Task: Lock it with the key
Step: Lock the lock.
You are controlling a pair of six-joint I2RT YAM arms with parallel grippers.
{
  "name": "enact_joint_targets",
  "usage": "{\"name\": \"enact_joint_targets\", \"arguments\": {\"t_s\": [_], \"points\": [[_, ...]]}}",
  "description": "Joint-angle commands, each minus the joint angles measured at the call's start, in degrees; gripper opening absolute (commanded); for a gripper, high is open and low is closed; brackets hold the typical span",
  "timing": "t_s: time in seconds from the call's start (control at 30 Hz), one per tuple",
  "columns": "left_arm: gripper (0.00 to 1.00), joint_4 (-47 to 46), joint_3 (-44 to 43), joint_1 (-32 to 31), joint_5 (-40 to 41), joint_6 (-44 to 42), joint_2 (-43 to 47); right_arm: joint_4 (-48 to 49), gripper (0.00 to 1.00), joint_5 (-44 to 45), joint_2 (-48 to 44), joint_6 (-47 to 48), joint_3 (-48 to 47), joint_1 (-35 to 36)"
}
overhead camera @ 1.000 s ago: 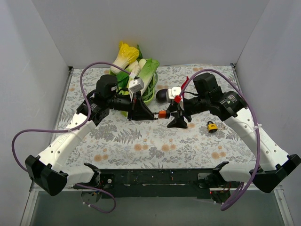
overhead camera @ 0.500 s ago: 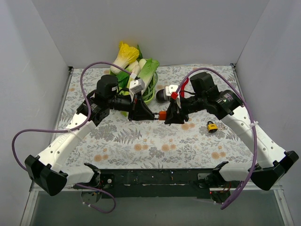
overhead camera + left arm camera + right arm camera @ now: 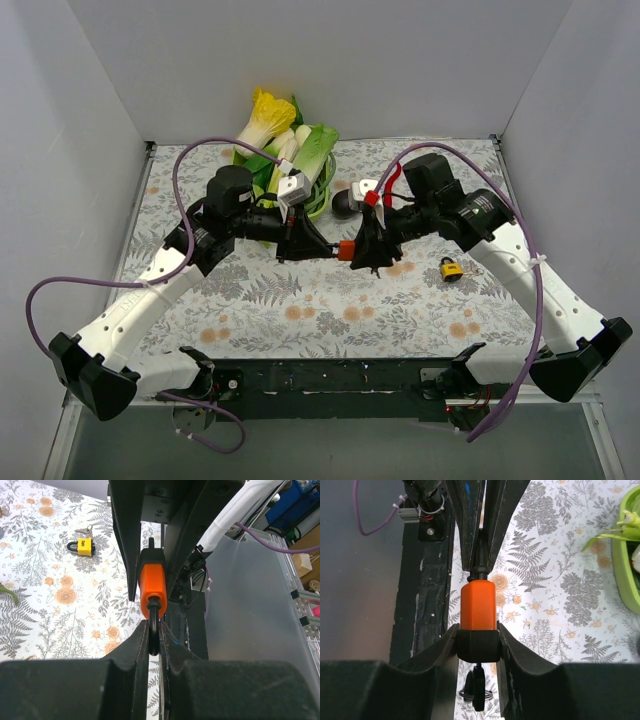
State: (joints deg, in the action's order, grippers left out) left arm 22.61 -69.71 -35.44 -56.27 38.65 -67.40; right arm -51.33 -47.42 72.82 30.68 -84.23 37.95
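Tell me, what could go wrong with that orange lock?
The orange lock hangs above the table, pinched between the left fingers and right fingers. If they pull or twist unevenly, it might slip and fall. The left fingers grip only a thin black part, so that hold looks easiest to lose.

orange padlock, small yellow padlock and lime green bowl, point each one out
orange padlock (image 3: 478, 605), right wrist view, middle of its orange body.
small yellow padlock (image 3: 85, 546), left wrist view, its yellow body.
lime green bowl (image 3: 623, 570), right wrist view, its outer wall.
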Motion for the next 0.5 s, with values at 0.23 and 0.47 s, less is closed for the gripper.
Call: {"name": "enact_joint_targets", "arguments": {"t_s": [0.23,0.47], "points": [[0.00,-13.72,2.91,-4.46,0.64,7.12,0.42,9.49,0.01,-7.51,1.63,-3.95,-2.08,1.95],[0.00,-22.34,6.69,-7.27,0.02,14.34,-1.24,14.85,0.01,-8.48,3.12,-6.42,-2.79,4.05]]}}
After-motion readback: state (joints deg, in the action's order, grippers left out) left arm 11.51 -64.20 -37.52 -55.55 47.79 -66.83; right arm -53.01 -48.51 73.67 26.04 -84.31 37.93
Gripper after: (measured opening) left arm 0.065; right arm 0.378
